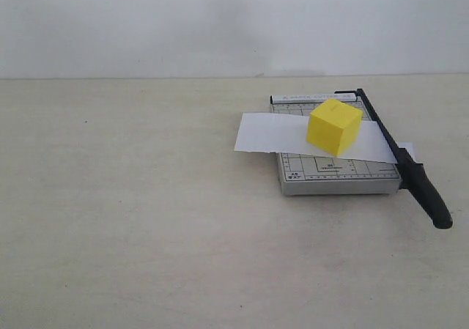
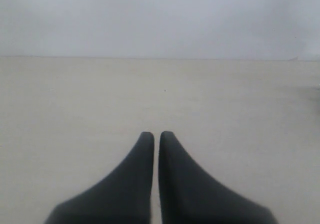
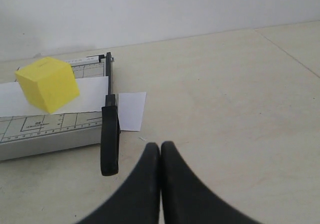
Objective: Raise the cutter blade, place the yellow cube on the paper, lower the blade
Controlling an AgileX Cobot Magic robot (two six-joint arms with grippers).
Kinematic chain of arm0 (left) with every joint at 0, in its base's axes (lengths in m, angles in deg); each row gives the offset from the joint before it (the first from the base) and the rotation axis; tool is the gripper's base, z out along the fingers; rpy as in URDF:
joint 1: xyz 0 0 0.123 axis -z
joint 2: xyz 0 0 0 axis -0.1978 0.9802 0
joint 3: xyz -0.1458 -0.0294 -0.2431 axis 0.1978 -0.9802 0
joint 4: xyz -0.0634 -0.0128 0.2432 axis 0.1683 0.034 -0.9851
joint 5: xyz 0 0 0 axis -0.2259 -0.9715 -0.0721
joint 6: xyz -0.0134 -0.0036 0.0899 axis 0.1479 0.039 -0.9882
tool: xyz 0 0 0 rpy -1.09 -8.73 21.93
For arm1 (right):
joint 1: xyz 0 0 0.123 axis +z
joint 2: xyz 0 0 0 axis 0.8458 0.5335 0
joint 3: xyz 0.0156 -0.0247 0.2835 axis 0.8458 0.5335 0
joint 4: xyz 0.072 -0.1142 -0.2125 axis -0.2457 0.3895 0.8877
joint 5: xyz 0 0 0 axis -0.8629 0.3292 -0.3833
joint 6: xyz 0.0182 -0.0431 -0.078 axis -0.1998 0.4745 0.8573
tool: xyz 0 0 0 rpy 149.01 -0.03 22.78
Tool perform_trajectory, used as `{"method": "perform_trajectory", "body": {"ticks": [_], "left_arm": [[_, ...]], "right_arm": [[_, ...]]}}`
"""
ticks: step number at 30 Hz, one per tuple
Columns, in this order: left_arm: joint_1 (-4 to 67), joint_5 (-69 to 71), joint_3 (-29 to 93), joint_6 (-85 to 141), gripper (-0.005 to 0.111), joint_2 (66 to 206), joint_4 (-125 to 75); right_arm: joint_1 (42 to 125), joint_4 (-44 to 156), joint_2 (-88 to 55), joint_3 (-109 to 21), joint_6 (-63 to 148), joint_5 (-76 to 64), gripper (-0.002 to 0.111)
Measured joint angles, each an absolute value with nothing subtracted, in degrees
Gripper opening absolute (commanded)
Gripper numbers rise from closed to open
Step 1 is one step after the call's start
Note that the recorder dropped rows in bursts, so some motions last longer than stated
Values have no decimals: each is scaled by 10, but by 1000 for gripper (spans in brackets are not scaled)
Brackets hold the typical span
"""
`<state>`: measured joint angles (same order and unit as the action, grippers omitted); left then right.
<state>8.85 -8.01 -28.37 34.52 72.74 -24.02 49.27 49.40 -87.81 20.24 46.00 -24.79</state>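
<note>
The yellow cube (image 1: pixel 335 127) rests on the white paper (image 1: pixel 267 132), which lies across the grey gridded cutter base (image 1: pixel 333 176). The cutter blade (image 1: pixel 399 155) lies lowered along the base's right edge, its thick handle end (image 1: pixel 431 198) jutting past the front. The right wrist view shows the same cube (image 3: pixel 48 83), paper (image 3: pixel 131 110) and blade handle (image 3: pixel 110 139), with my right gripper (image 3: pixel 160 145) shut and empty a short way from the handle. My left gripper (image 2: pixel 153 134) is shut with nothing in it, over bare table. Neither gripper appears in the exterior view.
A pale beige table (image 1: pixel 132 219) stretches under everything, with a white wall (image 1: pixel 220 21) behind it. The cutter sits on the right half of the table.
</note>
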Motion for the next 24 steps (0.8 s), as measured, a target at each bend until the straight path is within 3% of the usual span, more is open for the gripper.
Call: {"method": "perform_trajectory", "body": {"ticks": [6,13,24], "left_arm": [[40,-93,-284,352,4,667,-222],[37,-199,-286,389,4,665,-214],[53,-198,-286,360,4,665,-220]], "right_arm": [[493,493,-878,202,460,-247,0],[493,491,-878,202,460,-247,0],[493,490,-878,202,460,-247,0]]}}
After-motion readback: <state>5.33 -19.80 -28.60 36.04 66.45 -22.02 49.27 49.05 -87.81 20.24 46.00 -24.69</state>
